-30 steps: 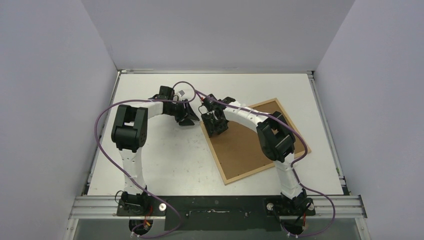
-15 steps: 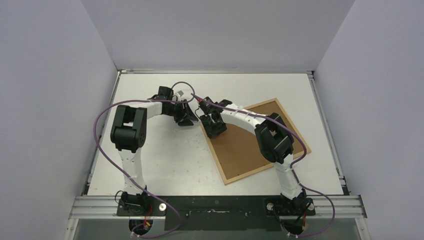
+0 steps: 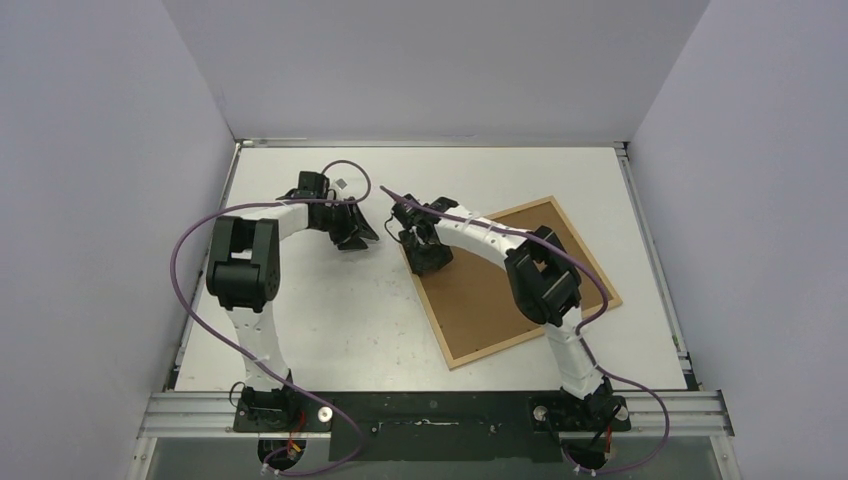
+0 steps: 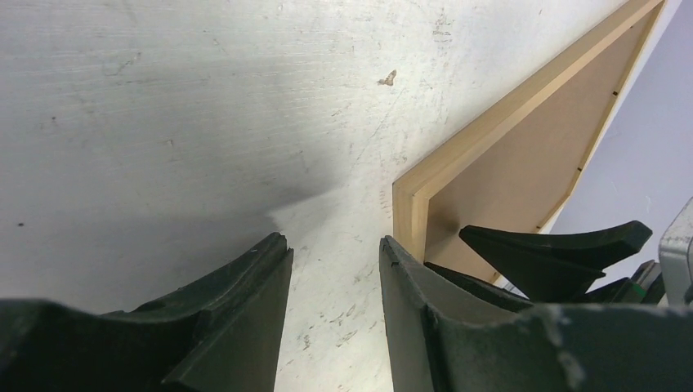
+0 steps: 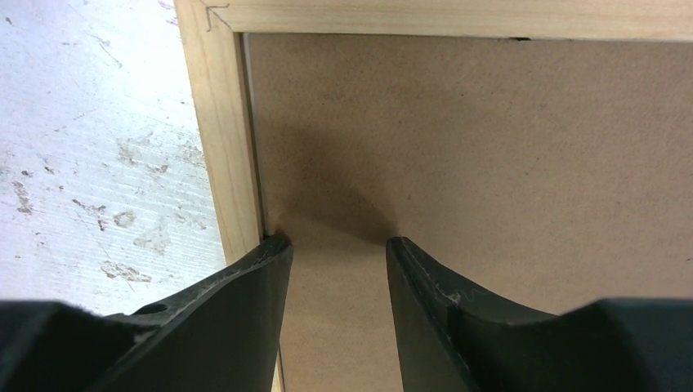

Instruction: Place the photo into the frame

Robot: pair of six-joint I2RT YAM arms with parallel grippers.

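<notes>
A white table (image 3: 330, 320) forms the base of a three-sided booth. A pale lavender-grey left wall (image 3: 100, 200), back wall (image 3: 430, 60) and right wall (image 3: 760, 200) rise straight from its edges. An aluminium rail (image 3: 430, 408) runs along the near edge. The light is soft and even, and up close the tabletop looks scuffed and flecked.

Top external: fixed high behind my bases, facing down and forward, distant; takes in the whole table (image 3: 320, 320).
Left wrist: close, low past my left gripper (image 4: 331, 245); tabletop beneath it, frame (image 4: 490, 126) corner just right of it.
Right wrist: closest, looking past my right gripper (image 5: 337, 243) onto that frame.
Shared by all three: the frame.
</notes>
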